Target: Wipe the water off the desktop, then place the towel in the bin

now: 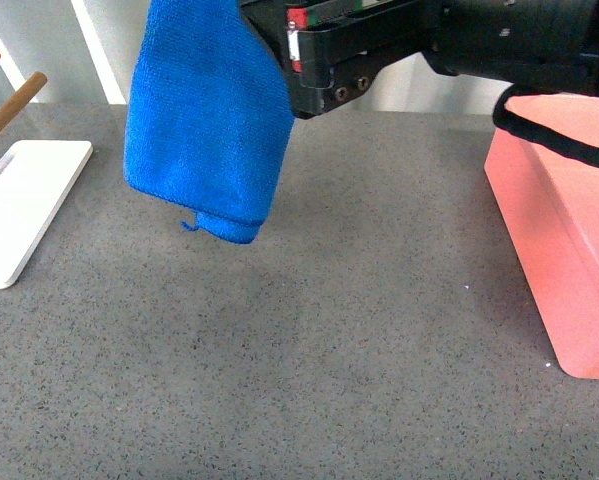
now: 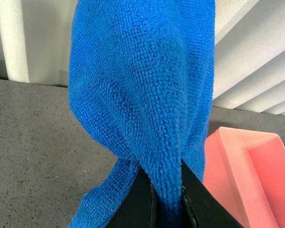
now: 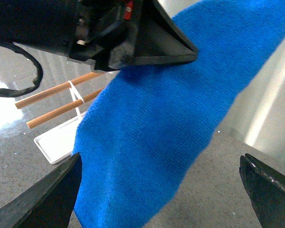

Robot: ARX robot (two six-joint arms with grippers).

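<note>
Left hand (image 2: 168, 206): black fingers (image 2: 144, 204) clamped on a bunched fold of the bright blue microfibre towel (image 2: 142, 95), right up against the left wrist camera. Right hand (image 3: 161, 199): spread wide and holding nothing, with one finger (image 3: 47, 199) at each side of the right wrist view, facing the towel from just beside it.

Towel position: in the air, clear of the dark-grey speckled stone-like counter (image 1: 329, 350). It hangs between the flat white stand with wooden pegs (image 1: 24, 200) and the salmon-pink rectangular plastic bin (image 1: 569, 250), nearer the stand and well apart from the bin.

Orientation: long axis roughly vertical. The pinched end is up at the hand. The free hemmed end points down at the counter, with a loose thread at the lowest corner. The cloth is folded on itself and drapes as a narrow column, not spread out.

Step, as a judgement: no puddle shows in the front view, only a couple of tiny bright specks near the bin; can't tell if they are water. With the towel off the surface, the wipe looks done and the bin leg is in hand.

Next move calls for:
- Carry the towel toward the robot's right until the whole hanging length is over the bin's open top.
- Keep the low end above the bin's near wall on the way across, or it may drape over the rim.
- Release the left hand once the right has hold, before the carry to the bin.
- Close the right hand on the towel first, before the left lets go.
</note>
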